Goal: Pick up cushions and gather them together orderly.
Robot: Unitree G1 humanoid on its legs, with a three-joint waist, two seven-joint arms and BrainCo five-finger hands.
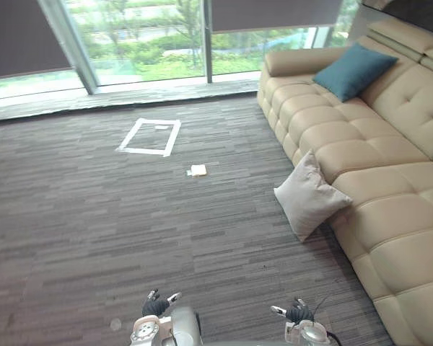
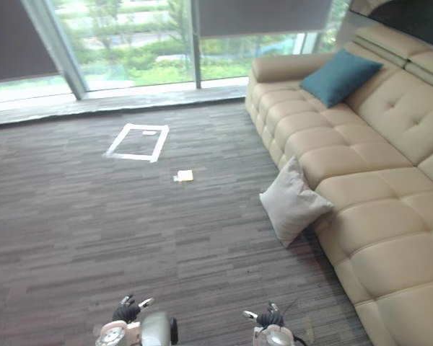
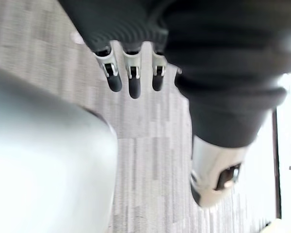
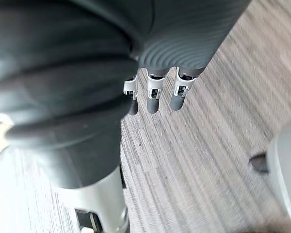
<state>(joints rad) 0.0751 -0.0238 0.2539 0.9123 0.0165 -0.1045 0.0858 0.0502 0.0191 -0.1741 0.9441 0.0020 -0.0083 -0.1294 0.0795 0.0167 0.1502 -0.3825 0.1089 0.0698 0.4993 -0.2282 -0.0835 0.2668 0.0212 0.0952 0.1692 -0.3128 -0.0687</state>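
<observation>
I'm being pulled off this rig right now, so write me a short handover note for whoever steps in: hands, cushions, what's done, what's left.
Left hand: open, empty, low in front of the robot.
Right hand: open, empty, likewise.
Grey cushion: on the carpet, leaning against the front of the beige sofa.
Teal cushion: at the sofa's far end, propped against the backrest.
Done: nothing gathered; the cushions lie apart.
Left: pick up the grey cushion, probably first, and set it neatly beside the teal one.
</observation>
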